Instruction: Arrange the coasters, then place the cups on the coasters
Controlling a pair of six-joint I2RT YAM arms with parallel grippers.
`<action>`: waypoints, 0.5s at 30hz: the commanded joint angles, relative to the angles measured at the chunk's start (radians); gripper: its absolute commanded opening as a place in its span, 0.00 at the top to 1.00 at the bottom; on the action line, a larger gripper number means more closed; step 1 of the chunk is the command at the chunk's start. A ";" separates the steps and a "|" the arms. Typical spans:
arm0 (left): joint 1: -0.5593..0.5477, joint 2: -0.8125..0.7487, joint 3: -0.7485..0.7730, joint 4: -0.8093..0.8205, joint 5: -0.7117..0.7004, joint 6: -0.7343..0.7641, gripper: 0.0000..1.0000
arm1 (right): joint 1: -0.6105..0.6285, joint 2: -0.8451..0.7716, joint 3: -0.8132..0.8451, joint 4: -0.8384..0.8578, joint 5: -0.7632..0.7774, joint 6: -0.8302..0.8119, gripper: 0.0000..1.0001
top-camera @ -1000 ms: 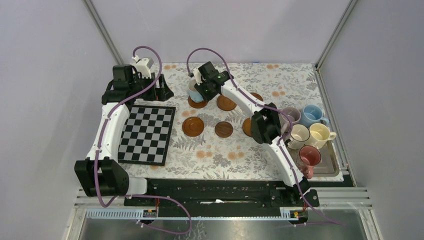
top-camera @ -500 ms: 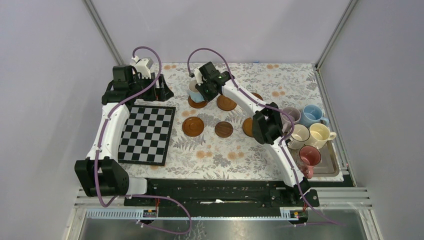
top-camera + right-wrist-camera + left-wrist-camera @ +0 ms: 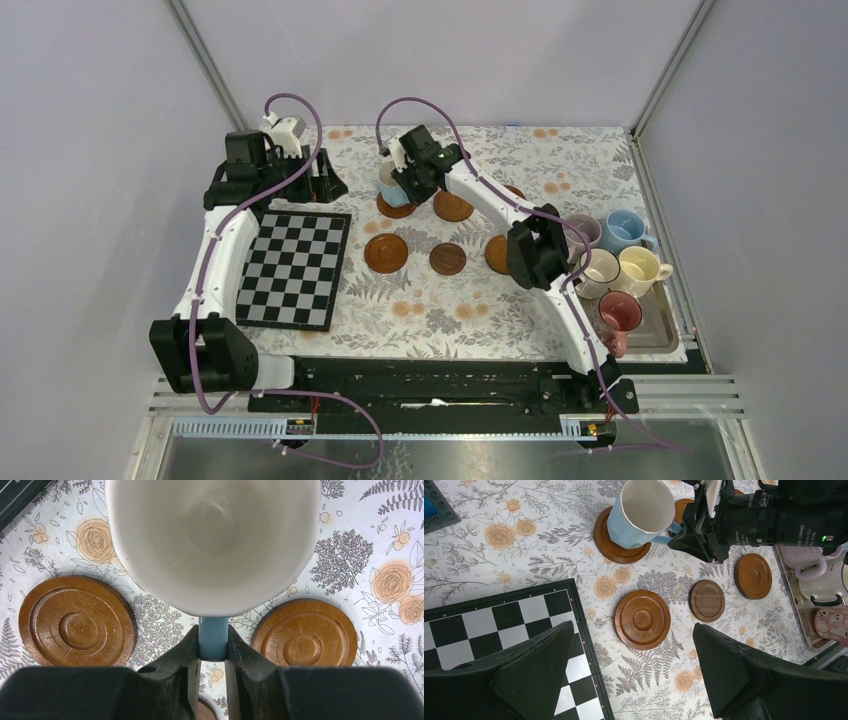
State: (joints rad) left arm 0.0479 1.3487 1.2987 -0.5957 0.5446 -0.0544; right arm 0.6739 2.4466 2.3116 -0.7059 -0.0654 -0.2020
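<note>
Right hand (image 3: pixel 213 645): narrow, pinching the handle of the light blue cup (image 3: pixel 212 540). Cup body sits just ahead of the fingers, tilted, with its mouth facing back at the wrist. Below on the counter (image 3: pixel 360 555), left coaster (image 3: pixel 77 622) and right coaster (image 3: pixel 305 640) flank the fingers. Cup base hangs over the far coaster (image 3: pixel 621 542); cannot tell if they touch. Other cups (image 3: pixel 622 228) are on the tray (image 3: pixel 662 335), well off behind this hand.

Left hand (image 3: pixel 632 645): wide, holding nothing. Big coaster (image 3: pixel 642 619) lies under the gap between its fingers, dark coaster (image 3: pixel 707 600) beside the right finger, and chequered board (image 3: pixel 499 625) under the left finger.
</note>
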 commanded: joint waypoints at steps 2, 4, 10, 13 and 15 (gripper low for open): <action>0.008 -0.034 -0.004 0.051 0.025 -0.009 0.01 | 0.007 -0.091 -0.006 -0.005 -0.014 0.013 0.83; 0.009 -0.034 -0.006 0.052 0.025 -0.009 0.01 | 0.008 -0.095 -0.006 -0.003 -0.016 0.015 0.84; 0.010 -0.038 -0.010 0.055 0.028 -0.012 0.01 | 0.010 -0.105 -0.007 -0.006 -0.014 0.015 0.88; 0.011 -0.042 -0.015 0.057 0.028 -0.013 0.01 | 0.008 -0.107 -0.004 -0.005 -0.016 0.016 0.92; 0.013 -0.043 -0.016 0.058 0.028 -0.013 0.01 | 0.010 -0.109 -0.003 -0.005 -0.014 0.016 0.97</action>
State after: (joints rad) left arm 0.0525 1.3472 1.2907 -0.5816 0.5476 -0.0586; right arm 0.6739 2.4378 2.3020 -0.7071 -0.0696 -0.2005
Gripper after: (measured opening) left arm 0.989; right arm 0.269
